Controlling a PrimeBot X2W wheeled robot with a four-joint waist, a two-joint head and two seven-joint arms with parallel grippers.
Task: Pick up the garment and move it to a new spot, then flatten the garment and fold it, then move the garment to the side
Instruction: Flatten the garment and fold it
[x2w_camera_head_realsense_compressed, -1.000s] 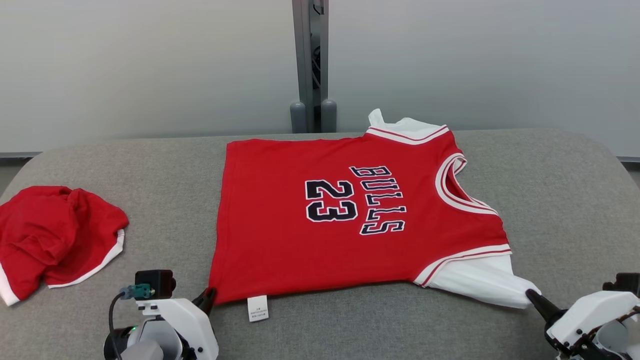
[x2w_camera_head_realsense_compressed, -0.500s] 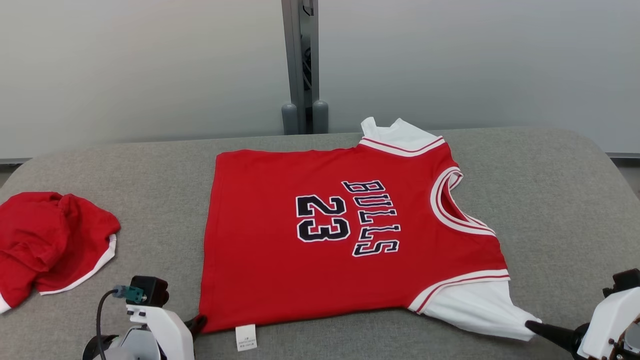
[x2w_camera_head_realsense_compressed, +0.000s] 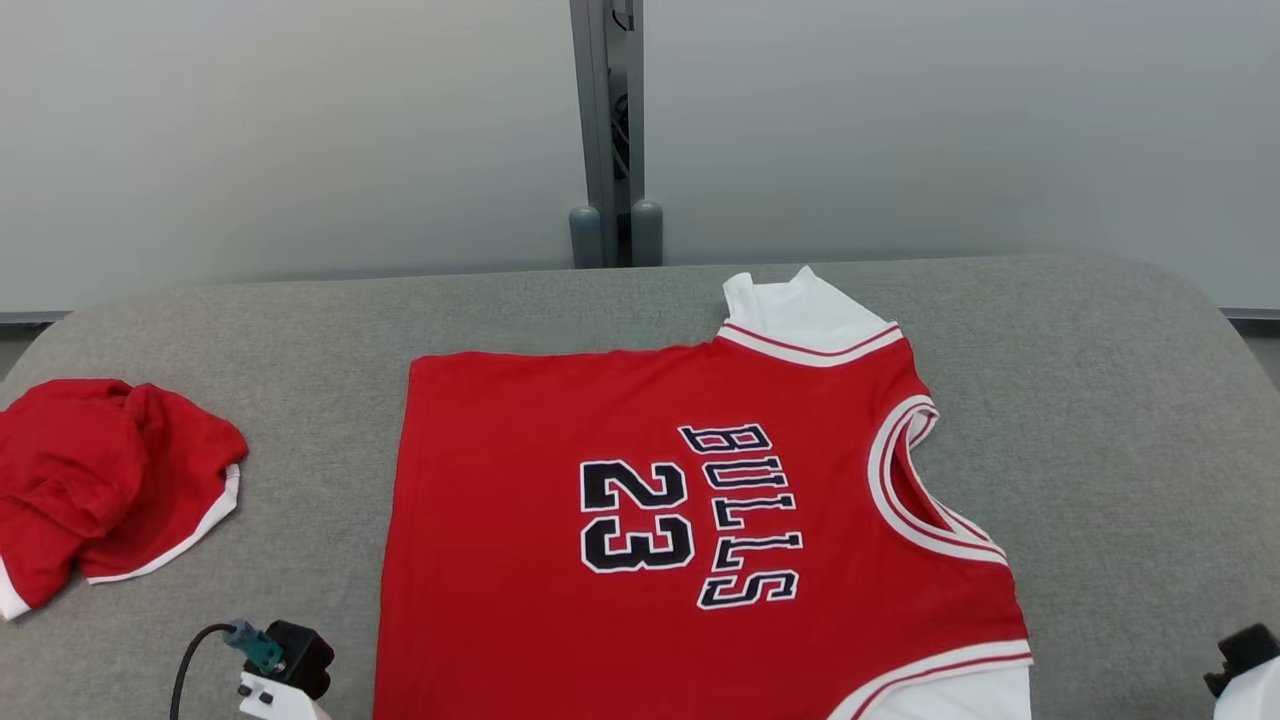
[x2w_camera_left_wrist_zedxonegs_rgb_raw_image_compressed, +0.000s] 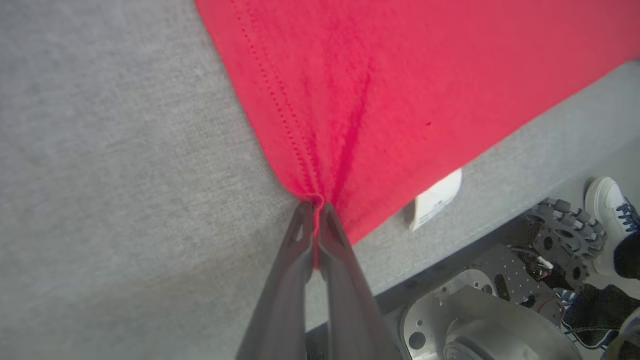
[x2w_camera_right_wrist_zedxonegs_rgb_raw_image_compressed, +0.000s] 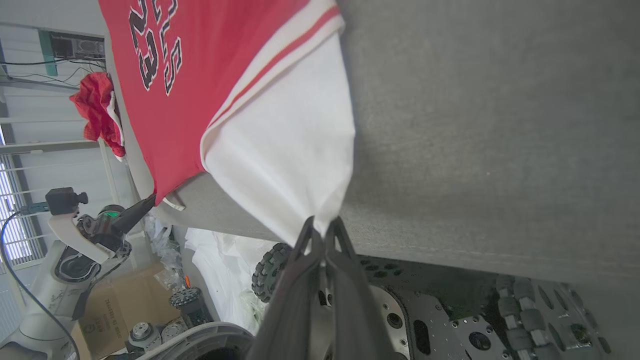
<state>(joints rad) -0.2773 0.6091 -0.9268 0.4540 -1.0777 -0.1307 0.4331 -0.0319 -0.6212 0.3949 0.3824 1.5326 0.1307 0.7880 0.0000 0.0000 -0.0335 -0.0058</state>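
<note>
The garment, a red "BULLS 23" jersey (x2w_camera_head_realsense_compressed: 560, 480) with white sleeves, lies spread flat on the grey padded table (x2w_camera_head_realsense_compressed: 1100, 400). Its near edge runs off the bottom of the head view. In the left wrist view my left gripper (x2w_camera_left_wrist_zedxonegs_rgb_raw_image_compressed: 315, 206) is shut on the jersey's red hem corner (x2w_camera_left_wrist_zedxonegs_rgb_raw_image_compressed: 320, 165), next to a white care label (x2w_camera_left_wrist_zedxonegs_rgb_raw_image_compressed: 436, 199). In the right wrist view my right gripper (x2w_camera_right_wrist_zedxonegs_rgb_raw_image_compressed: 322, 226) is shut on the tip of the white sleeve (x2w_camera_right_wrist_zedxonegs_rgb_raw_image_compressed: 285, 150), close to the table's front edge. That view also shows the jersey (x2w_camera_right_wrist_zedxonegs_rgb_raw_image_compressed: 185, 100) and my left arm (x2w_camera_right_wrist_zedxonegs_rgb_raw_image_compressed: 85, 235) at its far corner.
A second, crumpled red garment (x2w_camera_head_realsense_compressed: 110, 480) with white trim lies at the table's left end. A grey post (x2w_camera_head_realsense_compressed: 608, 130) stands behind the table. Below the front edge are the robot's wheeled base (x2w_camera_left_wrist_zedxonegs_rgb_raw_image_compressed: 480, 320), a person's shoe (x2w_camera_left_wrist_zedxonegs_rgb_raw_image_compressed: 607, 220) and a cardboard box (x2w_camera_right_wrist_zedxonegs_rgb_raw_image_compressed: 107, 310).
Both grippers have pulled the jersey toward the table's near edge, still holding it, and have dropped below the head view. The crumpled red garment has stayed put.
</note>
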